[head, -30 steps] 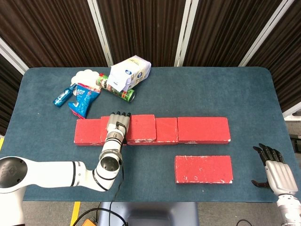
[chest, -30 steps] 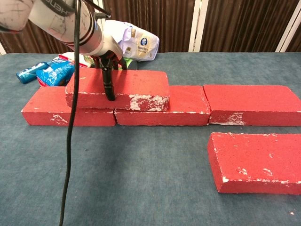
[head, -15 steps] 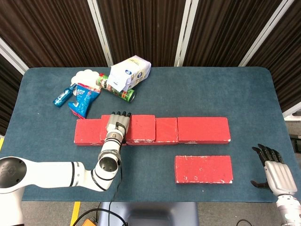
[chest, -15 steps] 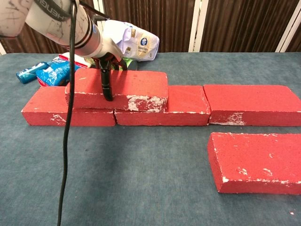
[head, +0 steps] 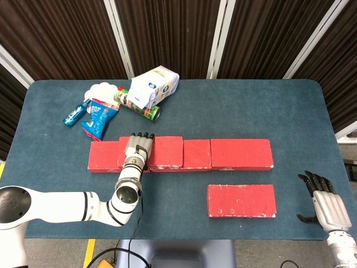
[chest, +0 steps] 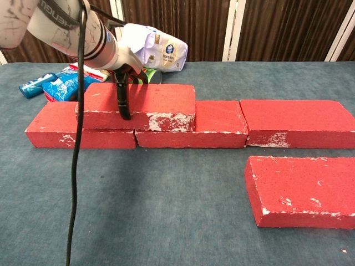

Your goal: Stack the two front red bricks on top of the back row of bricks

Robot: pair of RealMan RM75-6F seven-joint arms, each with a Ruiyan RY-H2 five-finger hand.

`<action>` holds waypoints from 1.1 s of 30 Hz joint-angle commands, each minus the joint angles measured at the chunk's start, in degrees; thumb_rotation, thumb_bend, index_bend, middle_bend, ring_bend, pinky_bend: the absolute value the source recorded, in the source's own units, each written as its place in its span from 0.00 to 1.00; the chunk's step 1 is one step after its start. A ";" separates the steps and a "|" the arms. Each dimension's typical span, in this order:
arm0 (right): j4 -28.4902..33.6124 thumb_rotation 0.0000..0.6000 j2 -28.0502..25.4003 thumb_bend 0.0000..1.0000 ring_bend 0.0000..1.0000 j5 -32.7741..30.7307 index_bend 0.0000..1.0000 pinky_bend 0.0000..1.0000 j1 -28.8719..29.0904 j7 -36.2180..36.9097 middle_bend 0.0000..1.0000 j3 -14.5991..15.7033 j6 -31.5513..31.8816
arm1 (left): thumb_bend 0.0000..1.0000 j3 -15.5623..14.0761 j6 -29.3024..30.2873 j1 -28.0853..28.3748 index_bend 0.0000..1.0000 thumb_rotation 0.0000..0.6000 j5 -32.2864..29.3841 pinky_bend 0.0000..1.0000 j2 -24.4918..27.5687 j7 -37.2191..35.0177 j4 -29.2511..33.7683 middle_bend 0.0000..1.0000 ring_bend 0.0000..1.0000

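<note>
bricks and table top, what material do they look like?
Red bricks: probably painted foam or light masonry, matte and grainy, with white chips showing along worn edges. Table: seemingly covered in dark blue-grey carpet-like fabric, dull and finely textured with no glare.

White bag point(head: 154, 85), green can point(head: 139, 106) and blue snack packets point(head: 98, 117) at table's point(head: 251, 106) back left.

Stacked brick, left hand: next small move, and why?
Probably open the left hand and lift it clear. The stacked brick already rests on the back row, straddling the seam between its two left bricks, with the fingers reaching over its top to the back edge and the thumb on its front face. The front brick awaits.
</note>
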State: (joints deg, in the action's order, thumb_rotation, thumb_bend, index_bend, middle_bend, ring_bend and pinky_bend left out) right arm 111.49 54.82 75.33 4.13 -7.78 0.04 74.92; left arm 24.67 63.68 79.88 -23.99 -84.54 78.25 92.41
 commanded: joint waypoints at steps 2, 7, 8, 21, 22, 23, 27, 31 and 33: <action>0.07 1.00 0.06 0.00 0.07 -0.01 0.23 0.00 0.05 -0.23 0.14 0.06 -0.08 | 0.25 -0.26 -0.54 -0.19 0.00 1.00 0.08 0.09 -0.05 -0.23 -0.33 0.00 0.00; 0.10 1.00 0.17 0.00 0.07 -0.24 0.23 0.00 0.08 -0.44 0.14 0.01 -0.03 | 0.25 -0.69 -0.83 -0.12 0.00 1.00 0.08 0.08 -0.14 -0.19 -0.70 0.00 0.00; 0.11 1.00 0.20 0.00 0.07 -0.27 0.23 0.00 0.13 -0.53 0.14 0.01 -0.09 | 0.25 -0.71 -0.97 -0.13 0.00 1.00 0.18 0.08 -0.18 -0.30 -0.75 0.00 0.00; 0.19 1.00 0.14 0.00 0.07 -0.33 0.23 0.00 0.25 -0.46 0.14 0.08 -0.27 | 0.25 -1.57 -1.03 0.26 0.00 1.00 1.26 0.08 -0.60 -0.79 -0.99 0.00 0.00; 0.20 1.00 0.14 0.00 0.07 -0.33 0.23 0.00 0.26 -0.50 0.14 0.11 -0.30 | 0.26 -1.57 -1.09 0.27 0.00 1.00 1.27 0.08 -0.61 -0.85 -1.01 0.00 0.00; 0.22 1.00 0.12 0.00 0.07 -0.32 0.23 0.00 0.28 -0.51 0.14 0.14 -0.37 | 0.25 -1.49 -1.21 0.25 0.00 1.00 1.39 0.08 -0.61 -1.06 -1.08 0.00 0.00; 0.26 1.00 0.10 0.00 0.07 -0.36 0.23 0.00 0.28 -0.48 0.14 0.12 -0.33 | 0.26 -1.56 -1.34 0.33 0.00 1.00 1.65 0.07 -0.56 -1.24 -1.06 0.00 0.00; 0.32 1.00 0.08 0.00 0.07 -0.28 0.23 0.00 0.33 -0.47 0.14 0.21 -0.45 | 0.26 -1.79 -1.22 0.44 0.00 1.00 1.67 0.07 -0.53 -1.28 -0.85 0.00 0.00; 0.34 1.00 0.06 0.00 0.07 -0.23 0.23 0.00 0.37 -0.44 0.14 0.24 -0.55 | 0.26 -1.88 -1.15 0.49 0.00 1.00 1.61 0.07 -0.53 -1.27 -0.86 0.00 0.00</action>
State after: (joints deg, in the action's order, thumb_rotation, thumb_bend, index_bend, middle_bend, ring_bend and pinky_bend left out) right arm 111.82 54.88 75.10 4.51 -8.21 0.29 74.37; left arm 22.78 62.51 80.36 -22.36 -85.06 77.01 91.55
